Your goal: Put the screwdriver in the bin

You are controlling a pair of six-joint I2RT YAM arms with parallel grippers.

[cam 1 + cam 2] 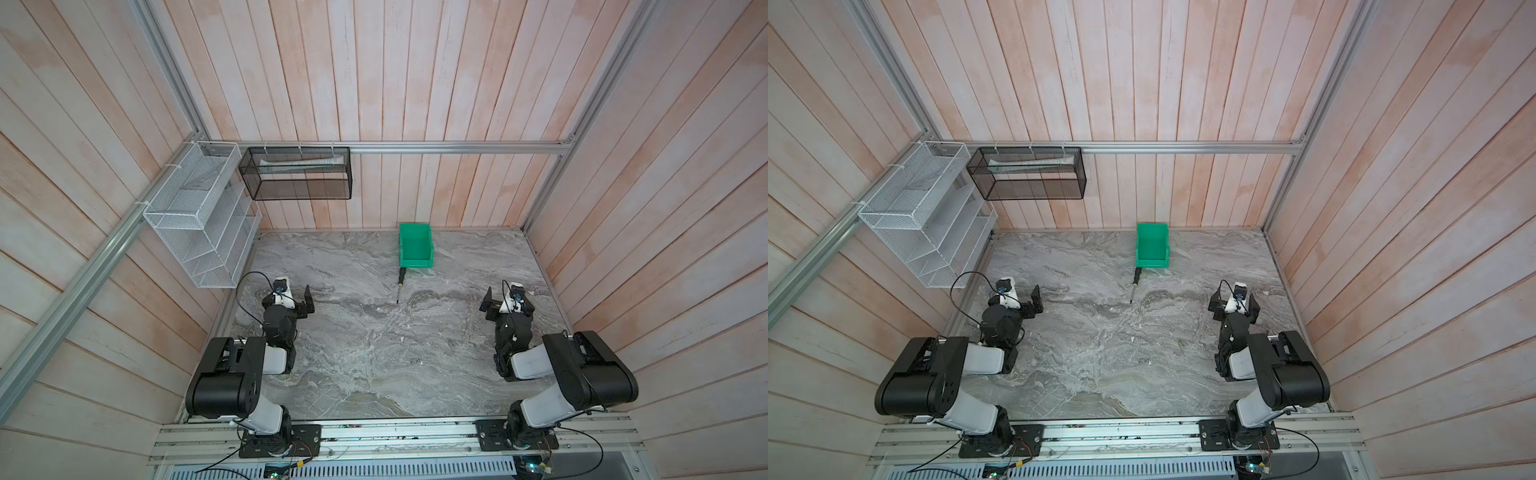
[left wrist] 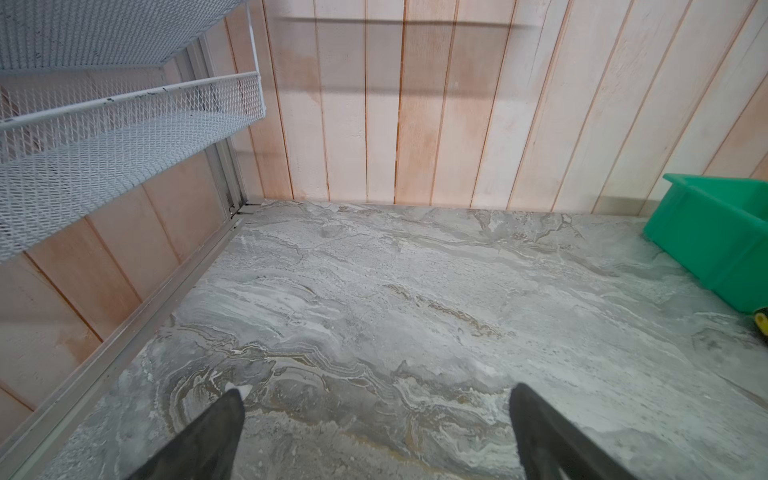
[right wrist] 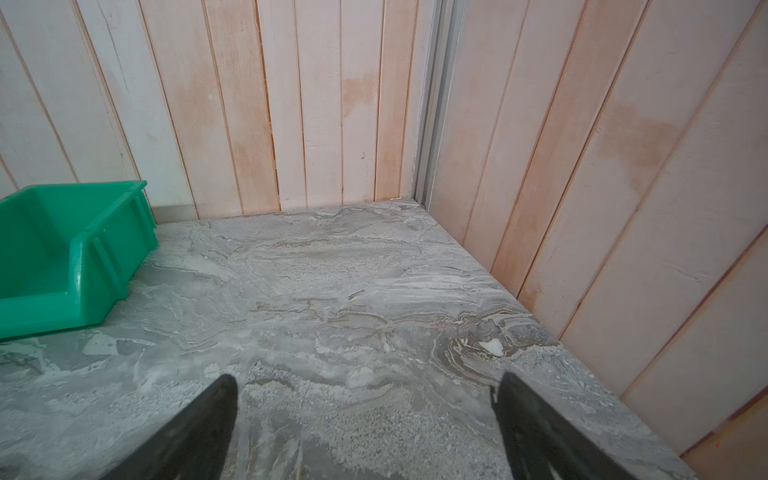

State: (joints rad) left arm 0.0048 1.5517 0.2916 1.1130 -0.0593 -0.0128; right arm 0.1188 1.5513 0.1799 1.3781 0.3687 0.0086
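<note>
The grey surface (image 1: 374, 365) is hard and smooth, so little things can slide on it. The white rack (image 1: 199, 232) and the black basket (image 1: 299, 174) hang on the walls, high up and off to the left tool's side of the bin. They are the wrong homes for this job, and a mix-up could send the thing there. The green bin (image 1: 415, 262) sits by the back wall with its low lip facing the robot. It looks light, so a bump could push it or turn it. The left tool (image 2: 378, 392) and the right tool (image 3: 365, 381) both wait well back from the bin, one on each side. Their fingers are spread wide with nothing between them. If both go in at once, they could knock each other. The screwdriver (image 1: 400, 286) lies flat just in front of the bin's lip, near the corner on the left tool's side. Its handle end is nearest the bin and its thin metal end points away. I cannot tell if the handle touches the bin. It is thin and round, so fingers that close a bit off could make it roll or skid away. The handle is so close to the bin that a finger could hit the lip. Held by one end, it could tip, slip out, or land outside the bin.
</note>
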